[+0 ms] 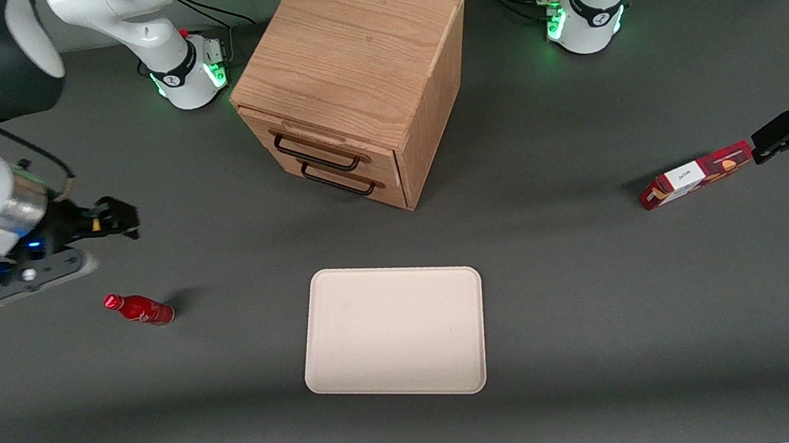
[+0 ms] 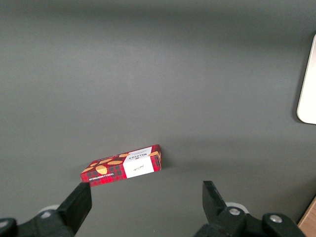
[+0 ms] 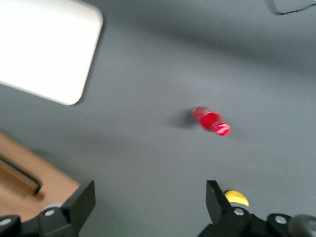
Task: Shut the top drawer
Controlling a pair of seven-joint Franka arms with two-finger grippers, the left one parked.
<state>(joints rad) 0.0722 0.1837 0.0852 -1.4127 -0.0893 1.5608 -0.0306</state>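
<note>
The light oak cabinet stands in the middle of the table, its two drawer fronts facing the front camera at an angle. The top drawer has a black wire handle and sits nearly flush with the cabinet front, just above the lower drawer. My right gripper is open and empty. It hovers above the table toward the working arm's end, well apart from the cabinet. In the right wrist view the gripper points at bare table, with a cabinet corner and a black handle beside one finger.
A red bottle lies on the table near my gripper, nearer the front camera; it also shows in the right wrist view. A cream tray lies in front of the cabinet. A red box lies toward the parked arm's end.
</note>
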